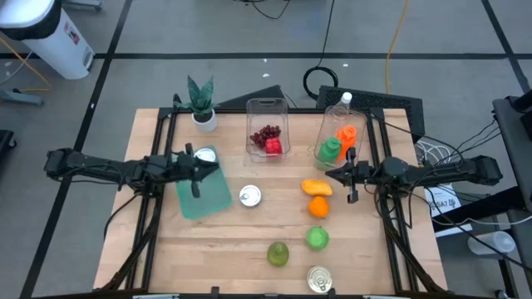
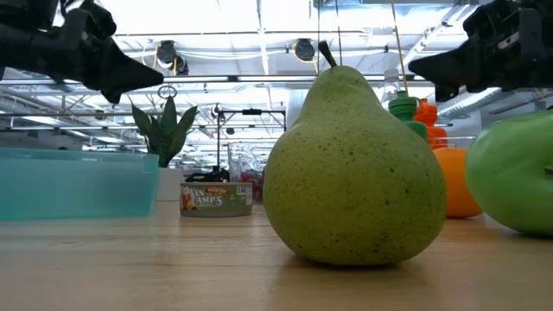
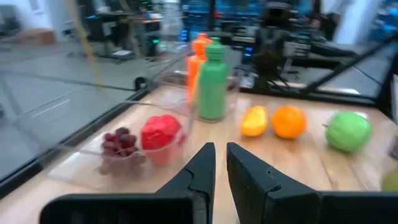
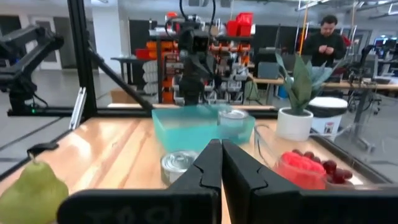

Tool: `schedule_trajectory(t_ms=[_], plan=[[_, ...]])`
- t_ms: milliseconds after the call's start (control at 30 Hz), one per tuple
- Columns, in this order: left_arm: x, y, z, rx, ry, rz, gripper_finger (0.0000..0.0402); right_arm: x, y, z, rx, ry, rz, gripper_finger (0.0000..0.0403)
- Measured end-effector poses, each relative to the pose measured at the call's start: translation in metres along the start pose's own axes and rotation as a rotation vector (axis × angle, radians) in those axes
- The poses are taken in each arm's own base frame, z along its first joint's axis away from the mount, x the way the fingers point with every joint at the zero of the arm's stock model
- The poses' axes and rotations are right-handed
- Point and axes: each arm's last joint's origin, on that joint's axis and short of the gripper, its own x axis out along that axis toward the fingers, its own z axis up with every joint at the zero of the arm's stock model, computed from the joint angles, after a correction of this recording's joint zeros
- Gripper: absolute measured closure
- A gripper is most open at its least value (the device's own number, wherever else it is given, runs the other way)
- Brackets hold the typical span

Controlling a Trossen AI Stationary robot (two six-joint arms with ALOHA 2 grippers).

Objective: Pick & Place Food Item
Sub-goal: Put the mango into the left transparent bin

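Note:
Food lies loose on the wooden table: a pear (image 1: 278, 253) at the near middle, a green apple (image 1: 317, 238), an orange (image 1: 318, 207) and a yellow fruit (image 1: 316, 188). Grapes and a red item sit in a clear box (image 1: 267, 137) at the far middle. My left gripper (image 1: 212, 169) hangs shut over the far end of a teal bin (image 1: 204, 195), pointing toward the table's right. My right gripper (image 1: 332, 176) is shut too. It points toward the table's left and hovers just right of the yellow fruit. Nothing is between either pair of fingers (image 3: 205, 168) (image 4: 211, 162).
A potted plant (image 1: 202, 104) stands at the far left. A second clear box (image 1: 341, 141) holds green and orange bottles. One tin can (image 1: 249, 196) stands mid-table, another (image 1: 319, 280) at the near edge, and one (image 1: 204, 155) in the teal bin. A person (image 4: 323, 40) stands beyond the table.

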Motion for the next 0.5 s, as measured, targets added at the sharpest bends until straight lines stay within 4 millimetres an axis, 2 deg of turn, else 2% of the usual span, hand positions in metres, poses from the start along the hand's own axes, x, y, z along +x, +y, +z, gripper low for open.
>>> schedule_trajectory(t_ms=[133,433,500], plan=[[-0.0001,0.0018,-0.0004,-0.043,0.0,0.061,0.035,0.0013,-0.0001,0.0012,0.016,-0.016,-0.004,0.0403],[0.0,0.0018,-0.0007,-0.039,0.002,0.062,0.035,0.0025,-0.0008,0.0047,-0.002,-0.055,-0.026,0.0403],[-0.0001,0.0017,-0.0007,-0.082,0.001,0.06,0.035,0.0026,-0.001,0.0043,-0.002,-0.052,-0.033,0.0403]])
